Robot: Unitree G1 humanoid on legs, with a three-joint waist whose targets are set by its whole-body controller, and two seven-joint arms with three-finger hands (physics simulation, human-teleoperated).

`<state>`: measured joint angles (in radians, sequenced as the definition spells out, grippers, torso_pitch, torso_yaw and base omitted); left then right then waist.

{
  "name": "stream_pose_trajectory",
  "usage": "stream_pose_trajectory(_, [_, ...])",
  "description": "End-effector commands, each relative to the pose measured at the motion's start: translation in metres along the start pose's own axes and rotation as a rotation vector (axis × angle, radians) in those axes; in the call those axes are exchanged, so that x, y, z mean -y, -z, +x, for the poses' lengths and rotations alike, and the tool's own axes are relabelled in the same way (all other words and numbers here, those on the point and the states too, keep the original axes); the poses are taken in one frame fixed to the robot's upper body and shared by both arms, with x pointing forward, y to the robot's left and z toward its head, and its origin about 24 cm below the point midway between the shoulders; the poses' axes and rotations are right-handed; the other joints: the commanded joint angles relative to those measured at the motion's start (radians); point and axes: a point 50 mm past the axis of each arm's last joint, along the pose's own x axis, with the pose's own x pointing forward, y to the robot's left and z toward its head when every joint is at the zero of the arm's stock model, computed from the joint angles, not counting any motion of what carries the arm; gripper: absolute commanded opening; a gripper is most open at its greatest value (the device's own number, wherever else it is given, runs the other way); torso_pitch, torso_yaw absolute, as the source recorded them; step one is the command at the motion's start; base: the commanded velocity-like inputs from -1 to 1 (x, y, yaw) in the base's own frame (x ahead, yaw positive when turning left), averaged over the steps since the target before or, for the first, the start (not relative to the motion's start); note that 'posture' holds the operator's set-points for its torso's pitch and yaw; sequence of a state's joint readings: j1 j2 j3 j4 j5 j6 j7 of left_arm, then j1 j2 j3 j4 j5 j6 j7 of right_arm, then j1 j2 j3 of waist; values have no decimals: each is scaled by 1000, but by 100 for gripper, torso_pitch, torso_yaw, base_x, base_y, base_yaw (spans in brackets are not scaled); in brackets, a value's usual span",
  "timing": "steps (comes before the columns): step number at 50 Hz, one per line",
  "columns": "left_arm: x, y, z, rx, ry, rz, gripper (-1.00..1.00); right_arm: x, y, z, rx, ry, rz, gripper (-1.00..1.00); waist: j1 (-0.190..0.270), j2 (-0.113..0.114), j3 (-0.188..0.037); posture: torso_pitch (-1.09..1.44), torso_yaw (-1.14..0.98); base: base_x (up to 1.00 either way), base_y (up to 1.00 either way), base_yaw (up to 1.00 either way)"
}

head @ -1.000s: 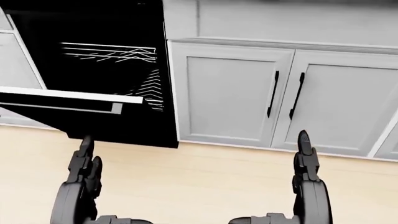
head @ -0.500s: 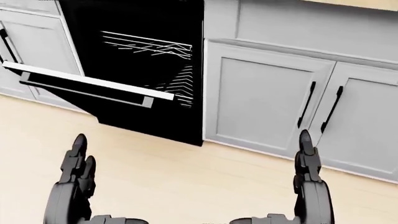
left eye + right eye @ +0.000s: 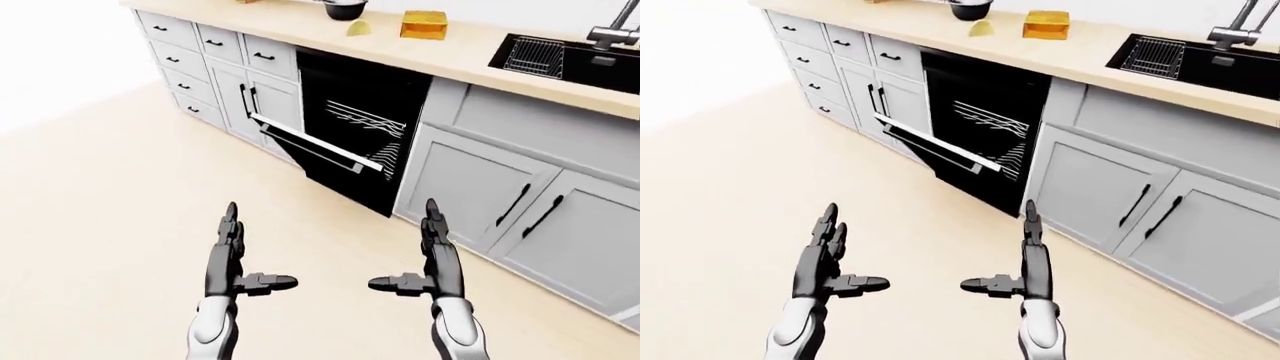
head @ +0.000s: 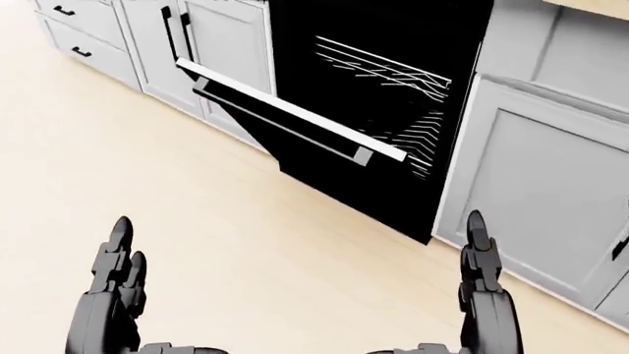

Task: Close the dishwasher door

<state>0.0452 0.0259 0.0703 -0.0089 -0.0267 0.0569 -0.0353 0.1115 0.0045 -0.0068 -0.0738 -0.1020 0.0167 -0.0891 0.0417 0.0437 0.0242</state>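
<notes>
Above both flat-fingered hands, left hand [image 3: 232, 259], right hand [image 3: 437, 259], dishwasher door [image 3: 318, 146] ajar

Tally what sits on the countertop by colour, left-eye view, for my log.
Dark bowl: 1
Yellow wedge-shaped item: 1
Orange block: 1
Total: 3, not counting a sliver cut off at the top edge.

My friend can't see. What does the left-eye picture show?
A black dishwasher door hangs partly open under a light wooden countertop, among grey cabinets. The left robot hand and right robot hand are held open over the pale wooden floor, touching nothing.
</notes>
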Motion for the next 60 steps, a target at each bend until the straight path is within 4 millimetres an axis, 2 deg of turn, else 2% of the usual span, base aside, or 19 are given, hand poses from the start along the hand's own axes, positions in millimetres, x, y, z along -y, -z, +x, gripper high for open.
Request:
stream_pose_trajectory(1, [8,-20,4,103,33,-4,100,5,-19,3,102,26,-1,100,-6,-8,-11,0,0,0,0,64])
stream_pose_trajectory(6, [8,-19,5,101,35,-2,100,5,-19,3,102,23,-2,100,-19,-68,9,0,0,0,0,64])
stream_pose_trajectory(9, [9,-18,6,99,37,-1,100,4,-19,3,101,20,-3,100,-29,-152,-12,0,0,0,0,64])
stream_pose_trajectory(10, [9,-18,6,99,36,0,100,4,-19,3,101,20,-3,100,-39,-104,-1,0,0,0,0,65])
stream_pose_trajectory(12, [9,-18,6,99,37,0,100,4,-19,3,101,20,-3,100,-32,-118,3,0,0,0,0,64])
stream_pose_trajectory(15, [9,-18,6,99,36,0,100,4,-20,3,103,21,-3,100,-31,-95,-4,0,0,0,0,64])
stream_pose_trajectory(21, [8,-19,5,102,33,-3,100,4,-20,2,104,21,-6,100,-40,-11,3,0,0,0,0,46])
stream_pose_trajectory(23, [8,-19,5,102,33,-2,100,4,-21,2,105,22,-7,100,-39,45,-10,0,0,0,0,41])
stream_pose_trajectory(24, [8,-20,5,102,33,-3,100,4,-21,2,105,23,-7,100,-38,50,-21,0,0,0,0,41])
stream_pose_trajectory(34, [7,-20,4,103,31,-4,100,5,-21,1,106,24,-8,100,-25,-49,4,0,0,0,0,45])
stream_pose_trajectory(38, [7,-20,4,104,31,-5,100,5,-21,1,107,23,-10,100,-34,-146,-12,0,0,0,0,51])
stream_pose_trajectory(39, [7,-20,4,104,31,-4,100,4,-21,1,106,22,-10,100,-42,-99,-3,0,0,0,0,52])
stream_pose_trajectory(43, [7,-20,4,103,31,-4,100,5,-21,0,107,22,-10,100,-32,-102,-7,0,0,0,0,51])
stream_pose_trajectory(49, [7,-20,3,104,30,-5,100,5,-22,-1,108,21,-11,100,-39,-31,6,0,0,0,0,51])
stream_pose_trajectory(51, [7,-20,3,104,30,-4,100,5,-21,-1,108,21,-11,100,-40,6,4,0,0,0,0,52])
stream_pose_trajectory(53, [7,-20,4,103,31,-4,100,4,-21,0,107,19,-11,100,-32,76,-21,0,0,0,0,52])
stream_pose_trajectory(54, [7,-20,4,103,32,-4,100,4,-21,1,106,18,-12,100,-21,17,0,0,0,0,0,52])
stream_pose_trajectory(55, [7,-20,4,103,32,-4,100,3,-20,1,105,17,-13,100,-24,32,-7,0,0,0,0,51])
stream_pose_trajectory(60, [8,-19,5,101,33,-4,100,2,-20,2,103,16,-13,100,-14,-17,-5,0,0,0,0,51])
